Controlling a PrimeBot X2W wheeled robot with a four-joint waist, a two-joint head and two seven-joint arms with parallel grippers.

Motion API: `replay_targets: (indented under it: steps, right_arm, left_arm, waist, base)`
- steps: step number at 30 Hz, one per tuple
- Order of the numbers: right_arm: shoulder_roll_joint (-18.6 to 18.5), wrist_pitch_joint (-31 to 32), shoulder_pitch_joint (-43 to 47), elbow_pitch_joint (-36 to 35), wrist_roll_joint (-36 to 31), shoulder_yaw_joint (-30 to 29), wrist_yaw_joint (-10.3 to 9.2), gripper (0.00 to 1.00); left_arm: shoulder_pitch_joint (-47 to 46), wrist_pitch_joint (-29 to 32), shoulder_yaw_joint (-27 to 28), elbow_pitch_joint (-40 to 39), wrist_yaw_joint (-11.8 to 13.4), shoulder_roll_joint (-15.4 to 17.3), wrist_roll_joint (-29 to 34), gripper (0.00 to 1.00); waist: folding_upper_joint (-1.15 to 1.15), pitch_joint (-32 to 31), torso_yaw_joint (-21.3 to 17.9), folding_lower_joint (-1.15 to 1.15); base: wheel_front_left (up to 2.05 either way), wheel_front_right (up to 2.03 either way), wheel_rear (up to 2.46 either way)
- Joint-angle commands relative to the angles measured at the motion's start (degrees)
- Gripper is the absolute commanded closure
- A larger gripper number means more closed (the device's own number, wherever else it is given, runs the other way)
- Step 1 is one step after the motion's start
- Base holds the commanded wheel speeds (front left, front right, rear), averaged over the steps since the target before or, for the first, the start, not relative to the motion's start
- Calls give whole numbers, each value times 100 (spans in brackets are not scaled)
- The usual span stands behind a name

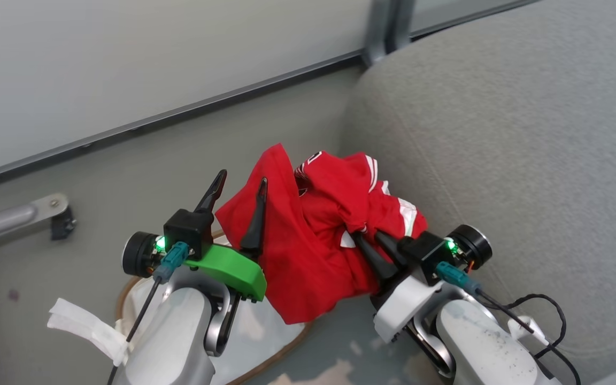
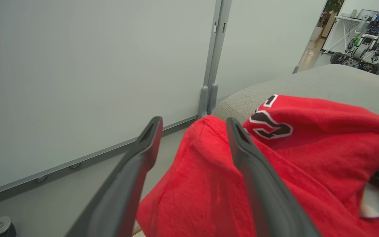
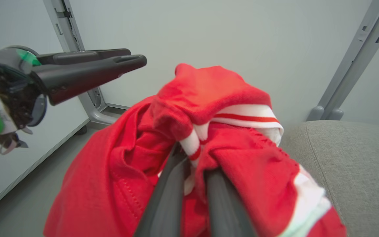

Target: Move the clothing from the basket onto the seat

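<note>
- clothing [image 1: 313,240]: bunched up and hanging in the air above the basket's [image 1: 286,346] right rim. The lower hem dangles over that rim, and the upper folds sit against the left edge of the seat [image 1: 500,133] in the head view. Can't tell if cloth and seat touch.
- The emblem side of the clothing [image 2: 308,164] faces the left wrist view.
- right gripper [image 1: 367,235]: the arm comes in from the lower right, fingers angled up and to the left. The fingers are narrow, clamped on a wad of red cloth with white striped trim [image 3: 248,113]. The grip point [image 3: 192,161] is buried in folds.
- left gripper [image 1: 242,179]: the forearm is over the basket, fingers pointing up. They are spread wide [image 2: 192,123] and grip nothing. Its inner finger crosses the garment's left fold; contact unclear.
- basket: brown rim and white liner [image 1: 265,331] show under the left forearm.
- seat: grey cushion, right of the basket.
</note>
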Motion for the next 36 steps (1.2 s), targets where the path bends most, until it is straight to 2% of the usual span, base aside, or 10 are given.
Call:
replay_targets:
  steps: [1, 7, 14, 20, 24, 30, 36]
  right_arm:
    - [-14, -15, 79, -79, 32, -61, -6, 100]
    - [-11, -15, 192, -272, 106, -190, -6, 100]
    - [-1, -15, 181, -590, -151, -837, -6, 100]
    - [-11, -15, -171, -739, -551, -1366, -7, 100]
    - [-42, -15, -746, -685, -820, -1736, -7, 100]
    - [-416, -15, -1916, -403, -1082, -2133, -7, 100]
    - [-877, -15, -2965, 99, -1286, -2864, -8, 100]
  left_arm:
    - [75, -3, 50, 9, -39, 25, 51, 0]
    - [170, -3, 243, 45, -106, 19, 203, 0]
    - [-36, -3, 183, 157, -242, 13, 288, 0]
    - [-178, -3, 168, 184, -293, 12, 318, 0]
    - [-251, -3, 239, 162, -311, 46, 397, 0]
    - [-373, -3, 349, 37, -342, 209, 534, 0]
    - [-674, -3, 208, -81, -373, 305, 644, 0]
  waist:
    - [0, 59, -721, 0]
    - [0, 85, -1384, 0]
    - [0, 290, -1556, 0]
    - [0, 539, -1581, 0]
    - [0, 844, -1558, 0]
    - [0, 1363, -1489, 0]
    - [0, 1981, -1088, 0]
  base:
    - [0, 0, 0]
    - [0, 0, 0]
    - [0, 0, 0]
    - [0, 0, 0]
    - [0, 0, 0]
    - [0, 0, 0]
    - [0, 0, 0]
